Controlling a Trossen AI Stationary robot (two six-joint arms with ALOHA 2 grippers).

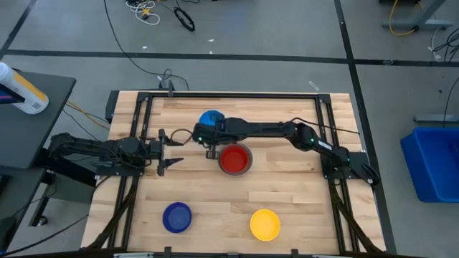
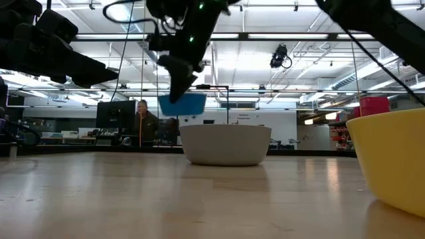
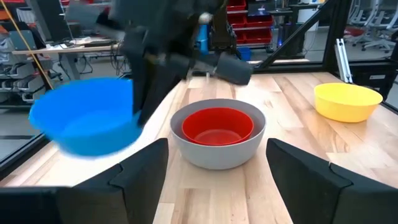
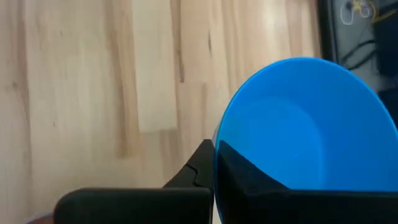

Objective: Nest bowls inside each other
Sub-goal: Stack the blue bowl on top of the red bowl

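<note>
My right gripper (image 4: 216, 174) is shut on the light blue bowl (image 1: 210, 117), which hangs in the air above the table's far middle, just beyond the grey bowl (image 1: 248, 166). The red bowl (image 1: 234, 159) sits nested inside the grey bowl, which rests on its base at the table's centre. The dark blue bowl (image 1: 177, 217) and the yellow bowl (image 1: 265, 224) stand on their bases near the front edge. My left gripper (image 1: 172, 149) waits open at the table's left, level, its fingers pointing at the grey bowl (image 3: 217, 155). My right gripper pinches the light blue bowl's rim (image 4: 217, 146), with one finger (image 4: 249, 180) inside the bowl and the other (image 4: 198, 168) outside against its wall. The fingers slant downward onto the rim. The bowl (image 2: 182, 104) is lifted clear of the table, opening up, slightly tilted.
Black frame rails run along the table's left and right sides (image 1: 136, 179). Bare wood lies between the grey bowl and the two front bowls. In the low view the yellow bowl (image 2: 392, 159) stands close to the camera, and a person (image 2: 143, 116) sits in the room beyond.
</note>
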